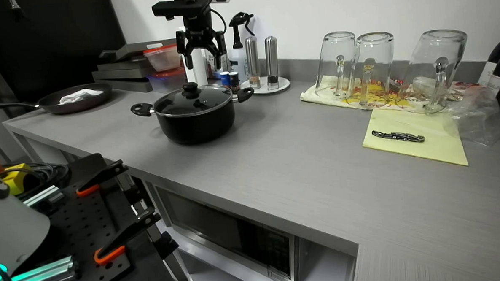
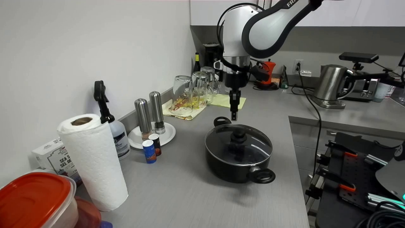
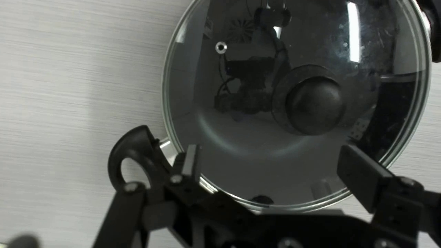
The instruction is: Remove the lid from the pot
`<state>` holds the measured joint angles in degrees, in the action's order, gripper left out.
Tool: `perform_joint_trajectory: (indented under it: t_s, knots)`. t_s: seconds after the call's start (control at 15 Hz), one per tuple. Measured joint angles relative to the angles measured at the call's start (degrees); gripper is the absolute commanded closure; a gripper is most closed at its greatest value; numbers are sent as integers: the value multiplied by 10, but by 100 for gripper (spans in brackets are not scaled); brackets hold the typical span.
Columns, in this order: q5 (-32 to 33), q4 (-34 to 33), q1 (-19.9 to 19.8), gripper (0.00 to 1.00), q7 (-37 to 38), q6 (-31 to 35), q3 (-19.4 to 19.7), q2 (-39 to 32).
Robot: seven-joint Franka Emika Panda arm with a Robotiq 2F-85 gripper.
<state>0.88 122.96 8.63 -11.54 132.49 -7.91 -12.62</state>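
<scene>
Claw (image 1: 203, 67): fingers apart, empty.
Lid (image 2: 239, 146): seated on the pot (image 1: 196, 129).
Knob (image 3: 315, 105): untouched; grip and lift apparently both remain.

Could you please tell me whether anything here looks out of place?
Slightly odd: a crumpled white cloth or paper lies in the dark pan, an unusual spot for it. The lid sits evenly on the pot; I see no spill.

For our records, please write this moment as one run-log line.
lid on pot | knob ungripped | gripper open, clear of lid | removal pending
</scene>
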Motion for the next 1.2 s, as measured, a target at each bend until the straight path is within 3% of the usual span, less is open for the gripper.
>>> perform_joint_trajectory:
  t_s: [1.2]
  knots:
    - [28, 52, 22, 0, 25, 3, -21, -2]
